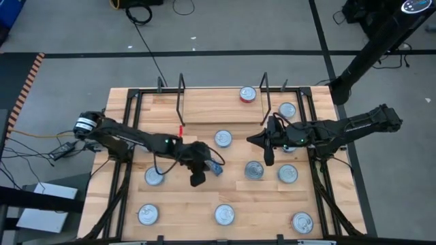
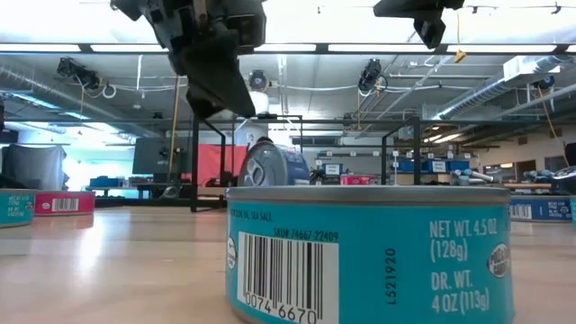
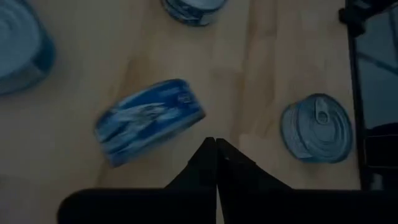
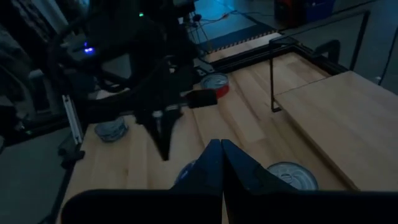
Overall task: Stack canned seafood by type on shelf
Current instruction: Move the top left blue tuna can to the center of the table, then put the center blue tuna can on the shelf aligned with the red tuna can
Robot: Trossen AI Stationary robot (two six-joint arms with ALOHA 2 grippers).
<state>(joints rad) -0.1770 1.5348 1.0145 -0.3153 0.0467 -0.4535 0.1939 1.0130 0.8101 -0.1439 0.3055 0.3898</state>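
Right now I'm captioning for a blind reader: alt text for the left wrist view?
The left gripper, fingers shut and empty, hangs above a blue-labelled tin tipped on its side on the wooden table; another tin sits upright nearby.

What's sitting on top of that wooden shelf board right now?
The shelf holds one red-labelled tin, near its right end. A second tin lies by the right uprights; whether it rests on the board is unclear. No stacks yet.

In the low view the nearest tin (image 2: pixel 369 252) is cropped below, hiding only the lower part of the tipped tin (image 2: pixel 273 166) behind.
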